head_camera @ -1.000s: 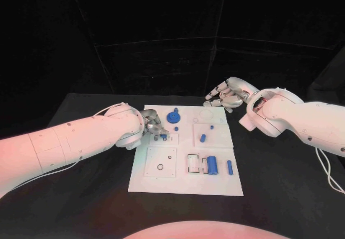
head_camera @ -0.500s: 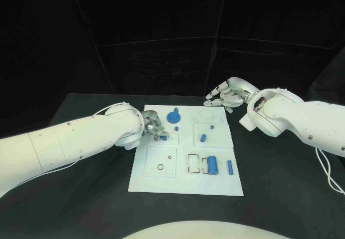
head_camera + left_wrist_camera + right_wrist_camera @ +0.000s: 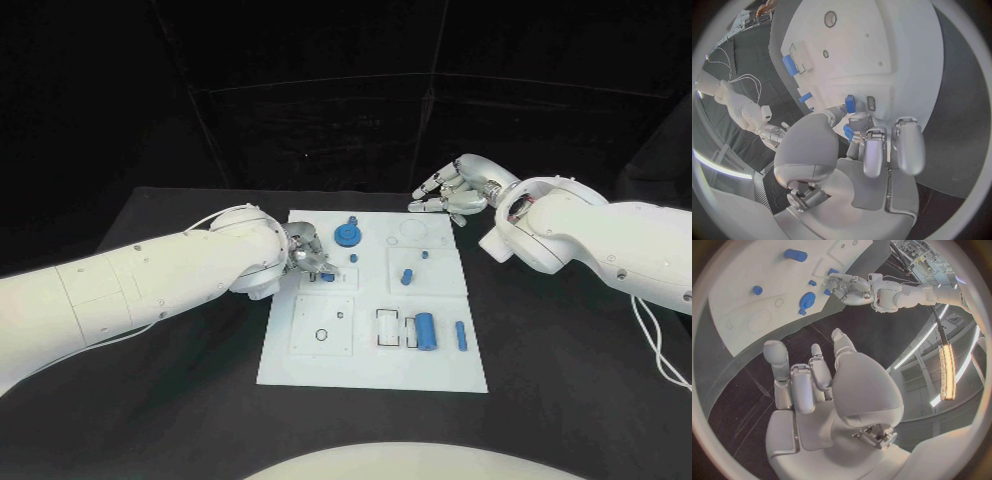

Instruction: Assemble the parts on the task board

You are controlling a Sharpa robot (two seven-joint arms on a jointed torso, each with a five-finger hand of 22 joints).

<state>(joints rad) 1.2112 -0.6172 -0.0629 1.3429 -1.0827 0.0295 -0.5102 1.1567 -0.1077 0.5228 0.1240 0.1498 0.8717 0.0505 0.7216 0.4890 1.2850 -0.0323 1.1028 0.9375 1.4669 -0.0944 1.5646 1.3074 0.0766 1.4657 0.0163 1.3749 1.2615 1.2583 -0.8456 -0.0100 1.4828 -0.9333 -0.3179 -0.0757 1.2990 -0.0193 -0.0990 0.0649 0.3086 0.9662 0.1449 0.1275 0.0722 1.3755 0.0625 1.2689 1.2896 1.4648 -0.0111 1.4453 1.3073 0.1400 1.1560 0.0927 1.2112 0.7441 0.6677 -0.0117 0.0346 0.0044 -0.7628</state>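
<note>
The left hand [image 3: 306,255] sits over the left edge of the white task board [image 3: 372,375], its fingers curled down around a small blue part [image 3: 848,131] that it pinches above the board's surface; in the left wrist view a second small blue peg [image 3: 850,103] stands on the board right beyond the fingertips [image 3: 859,120]. Further along the board's far end lies a blue round gear-like part [image 3: 348,236], with a tiny blue peg [image 3: 353,258] just nearer than it. Toward the board's middle right sits a short blue pin [image 3: 408,277] and a small blue dot [image 3: 424,254] beside it. In the near half of the board a blue cylinder [image 3: 424,331] lies just right of the rectangular outlines, and a slim blue bar [image 3: 460,336] lies just right of it. The right hand [image 3: 454,192] hovers off the far right corner of the board, above the black tabletop [image 3: 577,380], its fingers loosely spread and holding nothing.
</note>
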